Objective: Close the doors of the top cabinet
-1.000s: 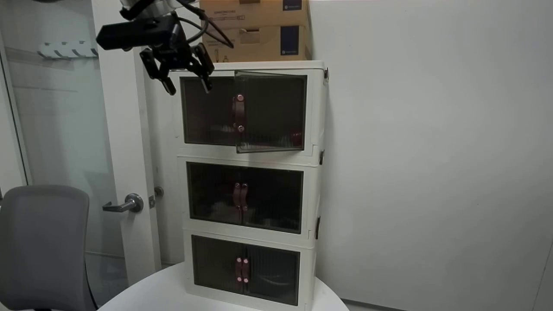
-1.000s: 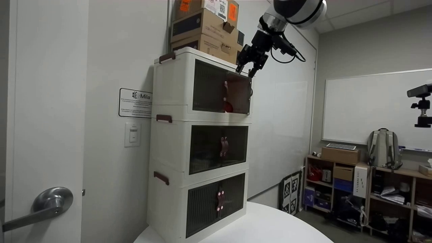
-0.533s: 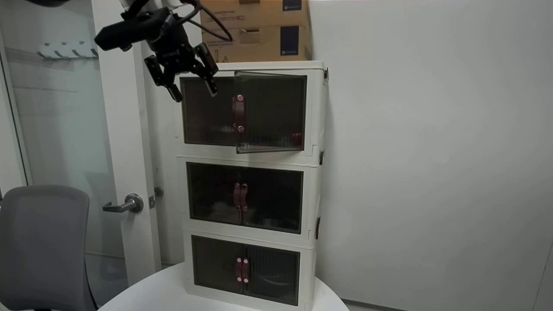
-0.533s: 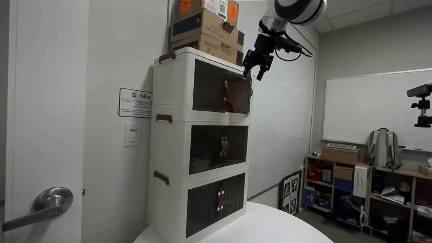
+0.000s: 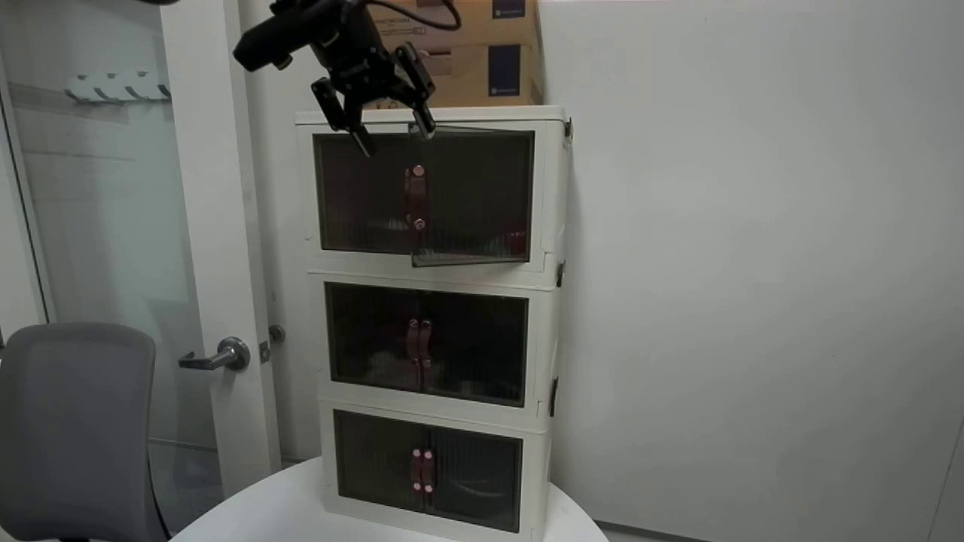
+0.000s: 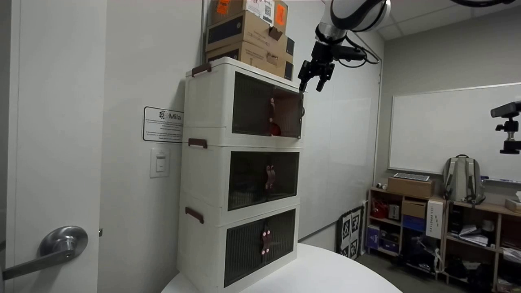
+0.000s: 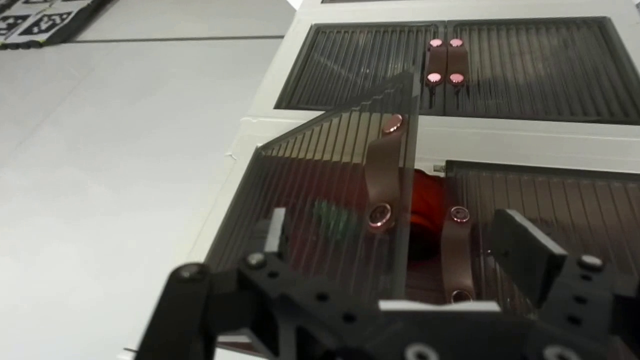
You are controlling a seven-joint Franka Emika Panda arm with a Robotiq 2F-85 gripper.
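Note:
The top cabinet point(image 5: 548, 196) point(image 6: 205, 99) is the uppermost tier of the white stack. One smoky door point(image 5: 474, 196) stands ajar, swung outward; it shows nearly edge-on in an exterior view point(image 6: 301, 122) and slanted in the wrist view point(image 7: 320, 180). The other door point(image 5: 361, 196) point(image 6: 252, 103) point(image 7: 595, 205) lies in its frame. My gripper point(image 5: 398, 141) point(image 6: 311, 88) point(image 7: 395, 230) is open and empty, pointing down in front of the cabinet's upper edge. One finger overlaps the ajar door's upper edge in both exterior views; I cannot tell whether they touch.
Cardboard boxes point(image 5: 467, 79) point(image 6: 260, 57) are stacked on the cabinet, behind the gripper. A red object point(image 6: 276, 129) point(image 7: 427, 200) lies inside the top compartment. Two lower tiers with shut doors stand on a white round table point(image 6: 325, 264).
My gripper has stayed open, dipped slightly, then moved up and to the right in both exterior views, towards the ajar door's upper edge. The doors have not visibly moved.

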